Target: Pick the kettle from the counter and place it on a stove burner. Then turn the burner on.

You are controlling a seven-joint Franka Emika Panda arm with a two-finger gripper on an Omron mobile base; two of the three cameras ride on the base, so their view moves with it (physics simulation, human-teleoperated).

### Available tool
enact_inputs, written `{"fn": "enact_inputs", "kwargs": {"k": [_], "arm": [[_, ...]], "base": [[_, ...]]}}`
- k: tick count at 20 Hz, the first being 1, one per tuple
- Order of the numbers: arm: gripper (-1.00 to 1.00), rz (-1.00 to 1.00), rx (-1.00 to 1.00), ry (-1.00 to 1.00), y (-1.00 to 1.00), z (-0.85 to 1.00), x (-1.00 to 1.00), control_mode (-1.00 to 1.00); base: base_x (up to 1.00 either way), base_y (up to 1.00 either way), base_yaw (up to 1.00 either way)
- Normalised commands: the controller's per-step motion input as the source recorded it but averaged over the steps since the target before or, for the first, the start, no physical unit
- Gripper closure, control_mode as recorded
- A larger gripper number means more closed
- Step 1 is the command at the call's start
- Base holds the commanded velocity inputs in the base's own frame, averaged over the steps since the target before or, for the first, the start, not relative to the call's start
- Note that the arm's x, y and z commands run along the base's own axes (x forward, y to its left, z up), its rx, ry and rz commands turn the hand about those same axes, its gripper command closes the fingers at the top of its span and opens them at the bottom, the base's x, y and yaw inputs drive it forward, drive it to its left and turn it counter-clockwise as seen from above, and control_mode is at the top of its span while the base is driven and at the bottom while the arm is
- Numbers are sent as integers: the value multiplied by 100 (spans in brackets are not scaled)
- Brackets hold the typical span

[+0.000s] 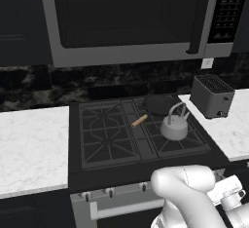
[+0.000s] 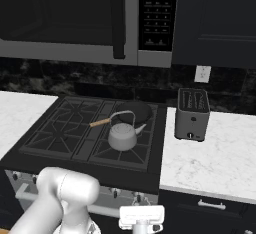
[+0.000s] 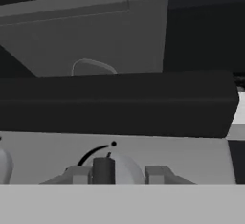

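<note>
The silver-grey kettle (image 1: 174,127) (image 2: 122,136) stands upright on the front right stove burner (image 1: 189,145) (image 2: 127,156) of the black cooktop. My gripper (image 3: 119,175) is low at the stove's front panel, well below the kettle. Its fingertips (image 3: 79,174) flank a round grey control knob (image 3: 125,168) with a dark pointer, and they are open around it. In the base views the white hand (image 2: 142,217) (image 1: 227,196) sits in front of the knob row, hiding the fingers. The white marble counter (image 1: 29,144) (image 2: 210,158) lies on both sides of the stove.
A black skillet (image 1: 158,105) (image 2: 134,112) with a wooden handle sits on the back right burner, just behind the kettle. A grey toaster (image 1: 211,95) (image 2: 192,114) stands on the right counter. A microwave (image 1: 126,17) hangs above the stove. The oven door handle (image 1: 126,207) runs below the knobs.
</note>
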Motion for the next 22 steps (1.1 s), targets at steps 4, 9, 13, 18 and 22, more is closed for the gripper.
{"fn": "enact_inputs", "kwargs": {"k": [4,9,13,18,22], "arm": [[100,7,-28,-26,2,0,3,-100],[100,10,-30,-27,0,0,1,-100],[100,11,-32,-24,2,0,0,-100],[100,11,-31,-21,7,0,0,-100],[100,10,-27,-17,7,0,0,-100]], "base": [[0,0,0],[0,0,0],[0,0,0],[0,0,0],[0,0,0]]}}
